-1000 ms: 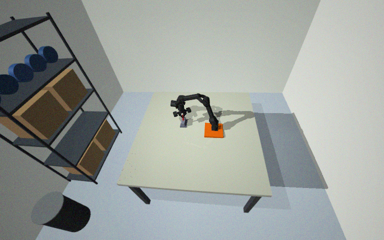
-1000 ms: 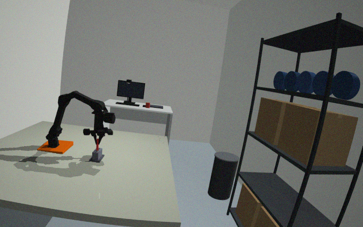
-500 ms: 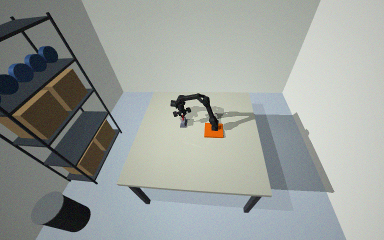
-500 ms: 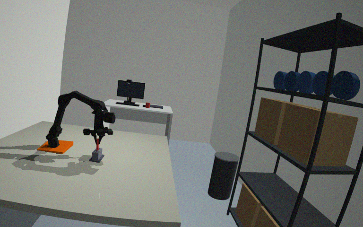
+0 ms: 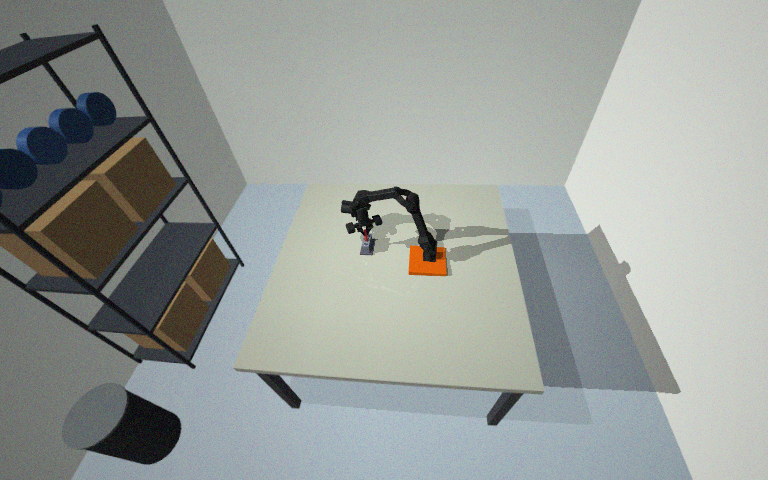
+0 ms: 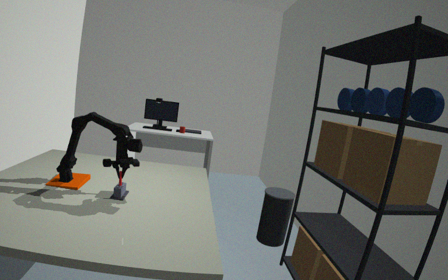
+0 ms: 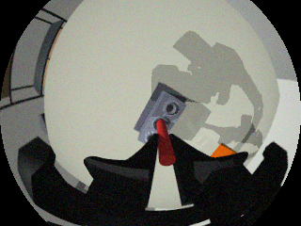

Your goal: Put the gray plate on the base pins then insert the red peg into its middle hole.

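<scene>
My gripper (image 5: 365,230) (image 6: 121,176) (image 7: 164,137) is shut on the red peg (image 5: 366,236) (image 6: 121,181) (image 7: 166,153), above the gray plate. The peg stands upright in the exterior view, its lower end at the plate's top. The gray plate (image 6: 116,191) (image 7: 160,106) appears to lie flat on the base (image 6: 123,196) (image 7: 147,112). In the wrist view one round end hole with a pin shows, and the peg's lower end is at the middle hole. How deep it sits cannot be told. The other end of the plate is partly hidden by the fingers.
The arm stands on an orange mounting plate (image 5: 424,267) (image 6: 80,181) (image 7: 223,151) on the table (image 5: 396,339) (image 6: 165,224), beside the base. A shelf rack (image 5: 181,238) (image 6: 346,114) and a dark bin (image 5: 150,427) (image 6: 272,219) stand off the table.
</scene>
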Robot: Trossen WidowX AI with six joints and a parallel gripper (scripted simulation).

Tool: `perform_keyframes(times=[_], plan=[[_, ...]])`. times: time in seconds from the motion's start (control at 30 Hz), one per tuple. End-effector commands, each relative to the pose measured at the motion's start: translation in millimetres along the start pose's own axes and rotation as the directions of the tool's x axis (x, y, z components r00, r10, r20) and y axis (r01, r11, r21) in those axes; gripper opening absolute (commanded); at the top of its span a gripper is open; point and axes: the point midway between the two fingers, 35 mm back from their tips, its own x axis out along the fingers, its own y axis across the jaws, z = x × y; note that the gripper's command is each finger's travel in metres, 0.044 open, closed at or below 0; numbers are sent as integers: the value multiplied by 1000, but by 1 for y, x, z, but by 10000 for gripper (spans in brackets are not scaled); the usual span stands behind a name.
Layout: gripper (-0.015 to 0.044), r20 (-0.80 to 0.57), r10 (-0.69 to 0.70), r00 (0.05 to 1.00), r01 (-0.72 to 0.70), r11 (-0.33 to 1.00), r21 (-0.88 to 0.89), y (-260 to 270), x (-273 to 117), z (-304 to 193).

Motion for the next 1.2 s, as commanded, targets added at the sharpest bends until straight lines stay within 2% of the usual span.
perform_keyframes(times=[0.0,0.4,0.6,1.17], plan=[[0,0,0,1000,0,1000,-3,0,1,0],[0,-1,-1,1000,1,1000,0,0,1,0],[150,-1,-1,1000,1,1000,0,0,1,0],[150,1,-3,1000,3,1000,-6,0,-4,0]])
